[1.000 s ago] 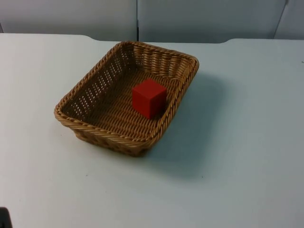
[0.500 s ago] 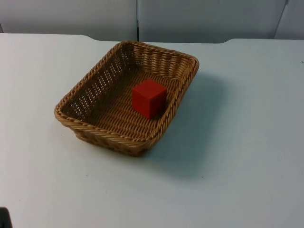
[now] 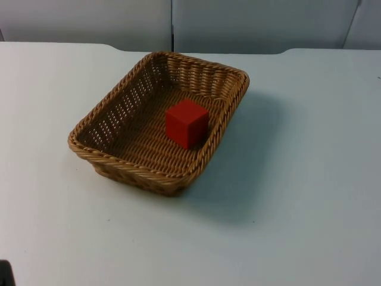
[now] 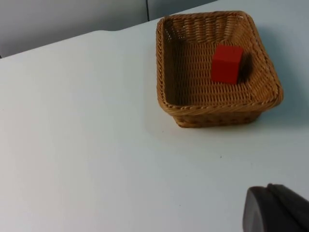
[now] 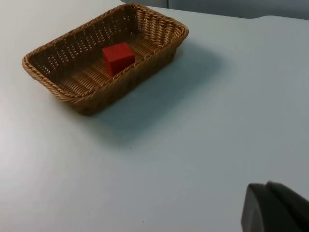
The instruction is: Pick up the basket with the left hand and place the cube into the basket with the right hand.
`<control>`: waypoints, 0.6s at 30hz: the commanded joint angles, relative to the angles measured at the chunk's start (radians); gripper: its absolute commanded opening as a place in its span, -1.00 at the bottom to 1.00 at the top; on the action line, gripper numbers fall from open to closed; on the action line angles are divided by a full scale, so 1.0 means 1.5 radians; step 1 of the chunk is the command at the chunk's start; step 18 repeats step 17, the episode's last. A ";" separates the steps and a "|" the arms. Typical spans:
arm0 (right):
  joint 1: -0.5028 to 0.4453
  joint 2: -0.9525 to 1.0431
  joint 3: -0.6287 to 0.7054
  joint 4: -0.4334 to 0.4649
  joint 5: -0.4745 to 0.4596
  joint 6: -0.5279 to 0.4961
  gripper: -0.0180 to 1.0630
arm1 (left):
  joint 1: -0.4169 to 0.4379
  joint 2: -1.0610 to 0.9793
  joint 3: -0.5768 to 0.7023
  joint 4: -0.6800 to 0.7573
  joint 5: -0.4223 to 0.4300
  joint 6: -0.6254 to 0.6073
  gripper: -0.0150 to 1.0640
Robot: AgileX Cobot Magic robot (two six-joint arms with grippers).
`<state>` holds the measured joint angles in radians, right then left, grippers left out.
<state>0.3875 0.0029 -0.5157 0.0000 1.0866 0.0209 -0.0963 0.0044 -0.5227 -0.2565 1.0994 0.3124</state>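
A rectangular woven wicker basket (image 3: 109, 97) rests on the white table, left of centre in the top view. Inside it, toward its right wall, a red cube (image 3: 187, 123) sits flat on the woven floor. The left wrist view takes in the basket (image 4: 159, 67) and the cube (image 4: 227, 63) from a distance, with the left gripper (image 4: 277, 210) well back from them. Just as far off in the right wrist view are the basket (image 5: 130, 77) and the cube (image 5: 118, 58); the right gripper (image 5: 275, 208) holds nothing. Neither gripper touches the basket.
The white table (image 3: 297, 179) spreads wide to the right of the basket and in front of it. A grey partition wall (image 3: 238, 24) closes the far edge. A small black part (image 3: 5, 274) pokes in at the near left corner.
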 commanded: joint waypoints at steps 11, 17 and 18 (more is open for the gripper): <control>-0.295 -0.002 0.005 0.000 -0.005 -0.001 -0.97 | -0.004 -0.003 0.003 0.000 0.002 0.001 -0.98; -0.402 -0.002 0.005 0.000 -0.005 -0.001 -0.97 | -0.004 -0.003 0.003 0.000 0.002 0.001 -0.98; -0.402 -0.002 0.005 0.000 -0.005 -0.001 -0.97 | -0.004 -0.003 0.003 0.000 0.002 0.001 -0.98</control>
